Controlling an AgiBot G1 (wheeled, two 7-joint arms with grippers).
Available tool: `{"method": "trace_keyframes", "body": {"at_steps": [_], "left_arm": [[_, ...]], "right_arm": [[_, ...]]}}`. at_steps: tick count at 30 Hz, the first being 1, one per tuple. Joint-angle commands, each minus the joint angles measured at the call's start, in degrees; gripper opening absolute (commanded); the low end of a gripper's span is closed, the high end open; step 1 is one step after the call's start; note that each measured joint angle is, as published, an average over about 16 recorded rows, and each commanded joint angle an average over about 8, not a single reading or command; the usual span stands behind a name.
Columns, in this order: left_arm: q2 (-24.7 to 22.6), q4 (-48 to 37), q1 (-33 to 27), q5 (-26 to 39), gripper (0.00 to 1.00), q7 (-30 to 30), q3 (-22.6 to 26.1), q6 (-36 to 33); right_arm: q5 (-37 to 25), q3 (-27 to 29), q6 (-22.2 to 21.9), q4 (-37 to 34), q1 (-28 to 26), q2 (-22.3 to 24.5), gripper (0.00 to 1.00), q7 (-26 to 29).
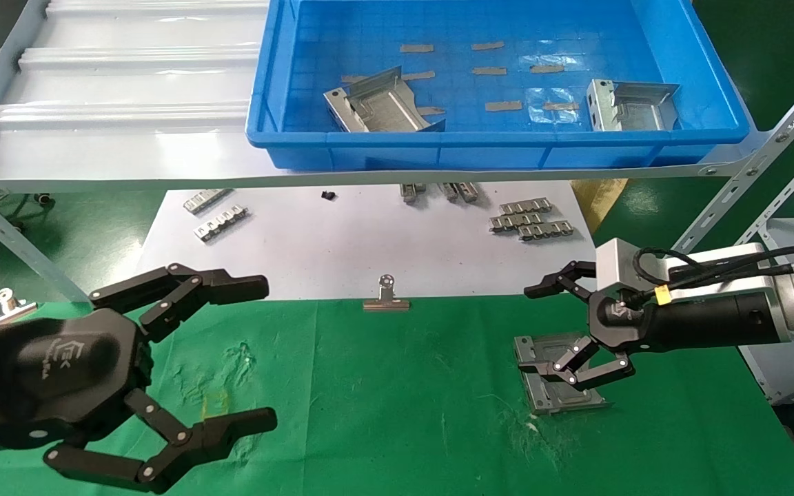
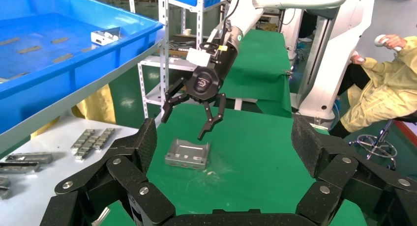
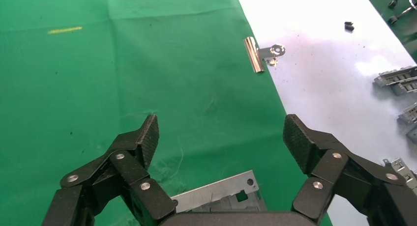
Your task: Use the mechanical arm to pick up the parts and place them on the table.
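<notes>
Green table (image 1: 383,406): one bracket (image 1: 557,386) down near right edge under spread-fingered right gripper (image 1: 573,331); two brackets (image 1: 383,103) waiting in blue bin (image 1: 259,131); left gripper (image 1: 231,358) parked, fingers spread

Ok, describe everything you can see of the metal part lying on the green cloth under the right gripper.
The part is a silvery stamped sheet-metal bracket, a shallow, roughly square tray with bent-up flanges, embossed ribs and small holes along one flange. It lies flat, open side up, on the green table, towards the robot's right. The right gripper is above it with fingers spread; in the left wrist view there is a gap between fingertips and part, so only the cloth touches it.
</notes>
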State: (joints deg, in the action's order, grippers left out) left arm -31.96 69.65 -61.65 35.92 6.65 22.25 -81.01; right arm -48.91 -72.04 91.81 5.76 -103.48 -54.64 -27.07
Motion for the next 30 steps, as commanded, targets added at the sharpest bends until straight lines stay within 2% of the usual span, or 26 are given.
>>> {"method": "trace_keyframes", "body": {"at_steps": [1,30], "left_arm": [[0.0,0.0,0.0,0.0,1.0,0.0,0.0,0.0],[0.0,0.0,0.0,0.0,1.0,0.0,0.0,0.0]], "right_arm": [[-0.47,-0.37,-0.06,-0.17,-0.12,-0.19,1.0,-0.31],[3.1,26.19,-2.9,31.83,19.67,9.15,1.0,17.63]]}}
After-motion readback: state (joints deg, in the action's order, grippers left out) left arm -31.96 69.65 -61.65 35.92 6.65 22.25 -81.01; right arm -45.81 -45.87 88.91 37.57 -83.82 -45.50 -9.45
